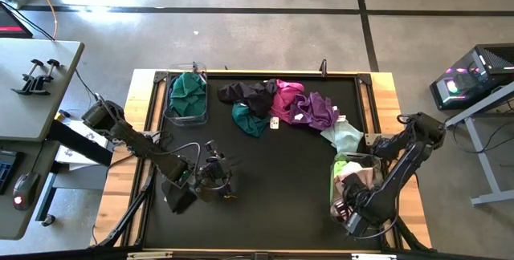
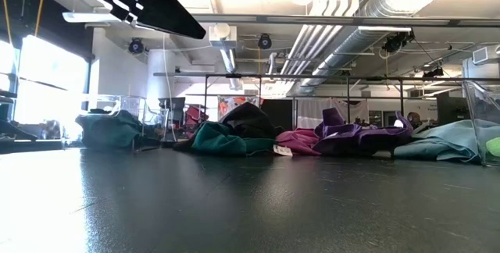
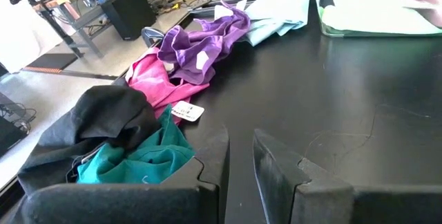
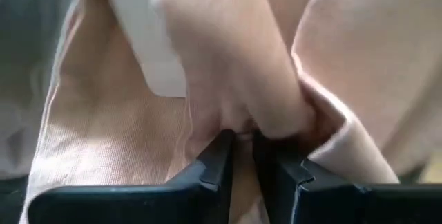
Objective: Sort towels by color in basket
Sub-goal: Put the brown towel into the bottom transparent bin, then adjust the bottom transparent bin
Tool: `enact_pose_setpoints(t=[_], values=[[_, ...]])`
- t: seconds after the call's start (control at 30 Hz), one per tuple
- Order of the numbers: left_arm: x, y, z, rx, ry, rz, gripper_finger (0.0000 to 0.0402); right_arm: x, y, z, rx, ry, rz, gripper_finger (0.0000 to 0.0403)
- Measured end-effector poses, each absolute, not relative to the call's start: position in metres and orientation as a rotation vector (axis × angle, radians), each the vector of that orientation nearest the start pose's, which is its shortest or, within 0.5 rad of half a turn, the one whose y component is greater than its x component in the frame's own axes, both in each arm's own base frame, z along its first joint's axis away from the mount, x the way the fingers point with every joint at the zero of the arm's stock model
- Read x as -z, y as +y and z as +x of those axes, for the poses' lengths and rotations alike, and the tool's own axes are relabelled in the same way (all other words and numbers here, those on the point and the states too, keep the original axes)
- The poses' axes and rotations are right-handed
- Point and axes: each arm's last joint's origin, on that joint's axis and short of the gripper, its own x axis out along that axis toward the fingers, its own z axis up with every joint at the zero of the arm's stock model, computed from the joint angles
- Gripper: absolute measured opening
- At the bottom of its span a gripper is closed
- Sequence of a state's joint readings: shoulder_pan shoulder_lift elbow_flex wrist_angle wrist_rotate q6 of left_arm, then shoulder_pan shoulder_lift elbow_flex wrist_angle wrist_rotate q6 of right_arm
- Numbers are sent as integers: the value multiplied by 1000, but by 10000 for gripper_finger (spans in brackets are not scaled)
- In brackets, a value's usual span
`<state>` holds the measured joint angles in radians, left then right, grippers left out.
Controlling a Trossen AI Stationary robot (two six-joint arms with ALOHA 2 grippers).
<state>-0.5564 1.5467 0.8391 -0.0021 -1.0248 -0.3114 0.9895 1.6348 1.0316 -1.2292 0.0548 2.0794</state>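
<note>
A row of towels lies along the far side of the mat: black (image 1: 249,93), teal (image 1: 250,120), magenta (image 1: 287,99), purple (image 1: 317,110) and mint (image 1: 344,136). They also show in the left wrist view as black (image 3: 103,117), teal (image 3: 141,158), magenta (image 3: 155,79) and purple (image 3: 197,41). The clear left basket (image 1: 170,114) holds teal cloth (image 1: 188,93). The right basket (image 1: 334,186) holds lime green (image 1: 344,166) and pale pink (image 1: 357,181) cloth. My left gripper (image 1: 215,176) (image 3: 239,156) hovers slightly open over bare mat, near the left side. My right gripper (image 1: 350,206) (image 4: 242,148) is down in the right basket, shut on the pink towel. My right gripper pinches a bunched fold of the pale pink towel (image 4: 238,124) between its two fingers, inside the right basket. The cloth rises in thick folds just past the fingertips (image 4: 219,156). How many layers it has cannot be told. The rest of the towel fills the wrist view.
A wooden frame (image 1: 385,91) borders the black mat (image 1: 281,188), which is bare in its middle and near part. A white tag (image 1: 275,123) lies by the magenta towel. A grey desk (image 1: 40,83) stands off the left side and a computer (image 1: 474,79) off the right.
</note>
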Motion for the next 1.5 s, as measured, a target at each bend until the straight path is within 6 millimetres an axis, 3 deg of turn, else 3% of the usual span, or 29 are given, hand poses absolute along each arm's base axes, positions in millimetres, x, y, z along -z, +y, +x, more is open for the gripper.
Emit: enact_pose_setpoints(t=[0.23, 0.4, 0.6, 0.87, 1.17, 1.33, 1.5], values=[[-200, -138, 269, -516, 424, 209, 53, -228, 220, 139, 988, 1364, 575, 57], [-200, -138, 269, -515, 424, 209, 53, -255, 222, 141, 948, 1215, 510, 64], [-200, -138, 269, -515, 424, 208, 53, -261, 213, 155, 881, 1023, 410, 114], [-200, -138, 269, -514, 424, 207, 53, -241, 171, 178, 1021, 1037, 253, 159], [-200, -138, 269, -514, 422, 206, 53, -244, 100, 198, 1110, 1164, 201, 161], [-200, -139, 269, -514, 422, 207, 53, -236, 74, 205, 1103, 1364, 277, 161], [-200, -138, 269, -515, 423, 208, 53, -224, 62, 212, 987, 1520, 386, 161]])
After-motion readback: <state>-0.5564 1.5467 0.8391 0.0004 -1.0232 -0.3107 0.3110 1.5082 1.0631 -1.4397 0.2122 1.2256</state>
